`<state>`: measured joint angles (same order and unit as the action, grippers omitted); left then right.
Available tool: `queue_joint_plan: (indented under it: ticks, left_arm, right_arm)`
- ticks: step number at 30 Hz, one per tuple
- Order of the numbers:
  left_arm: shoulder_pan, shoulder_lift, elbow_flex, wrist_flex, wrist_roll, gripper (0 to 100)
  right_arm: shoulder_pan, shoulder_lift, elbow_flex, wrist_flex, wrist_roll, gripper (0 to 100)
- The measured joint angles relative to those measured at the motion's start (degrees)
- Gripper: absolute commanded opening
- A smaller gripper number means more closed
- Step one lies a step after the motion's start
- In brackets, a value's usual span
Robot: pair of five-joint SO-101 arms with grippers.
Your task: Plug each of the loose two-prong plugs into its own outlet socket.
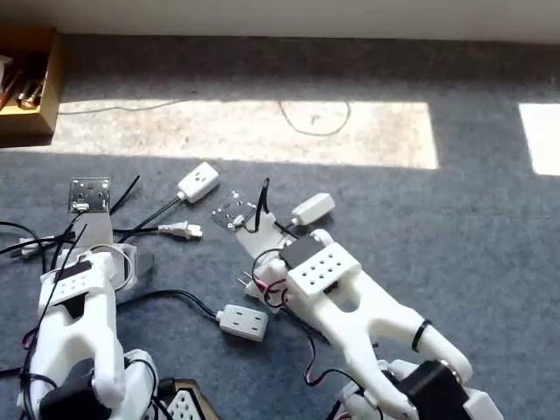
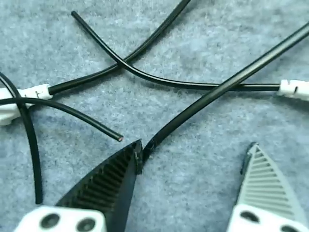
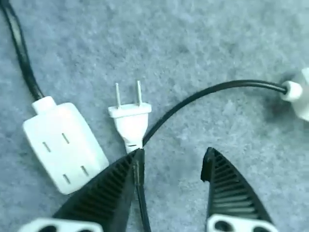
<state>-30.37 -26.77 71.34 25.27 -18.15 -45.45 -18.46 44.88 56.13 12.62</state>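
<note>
Grey-blue carpet (image 1: pixel 455 245) serves as the work surface, with a sunlit band across its far side and a brown wooden box (image 1: pixel 31 83) at the far left edge. Over the left part of the carpet, the left gripper (image 2: pixel 194 148) hangs with its jaws spread wide. It holds nothing, and thin black cables (image 2: pixel 159 82) cross beneath it.

Further right in the high view, a white two-prong plug on a black cord (image 1: pixel 179 230) lies flat. Its long axis runs across the view and its prongs seem to point right. A white rectangular outlet block (image 1: pixel 198 181) sits just beyond it.

Nearer the arms lies a white slotted outlet block (image 3: pixel 65 145), slots facing up. Just beside it is a second white plug (image 3: pixel 129 121). Its long axis is in line with the fingers and its prongs point away from the right gripper (image 3: pixel 173 153). That gripper is also spread, and its black finger (image 3: pixel 113 186) has its tip at the plug's cord end, though nothing is pinched yet.

Each plug looks light, hard and smooth, and likely to twist in a loose pinch. The springy cord would probably tug it off line. The flat sides of the moulded body, behind the flange, look like the best hold. The thin metal prongs could bend, and the cord offers no control of aim.
</note>
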Motion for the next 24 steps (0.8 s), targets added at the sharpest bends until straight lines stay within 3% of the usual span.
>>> queue_joint_plan:
  ticks: [8,21,24]
  left_arm:
    - [0.44,0.00,0.00,0.00,0.00,32]
    - [0.44,0.00,0.00,0.00,0.00,32]
    - [0.44,0.00,0.00,0.00,0.00,32]
  right_arm:
    - [-6.33,1.05,2.11,-2.29,0.09,19.8]
    - [-2.46,10.20,1.85,-4.13,2.37,0.0]
    - [-0.70,10.29,1.85,-4.13,2.37,0.5]
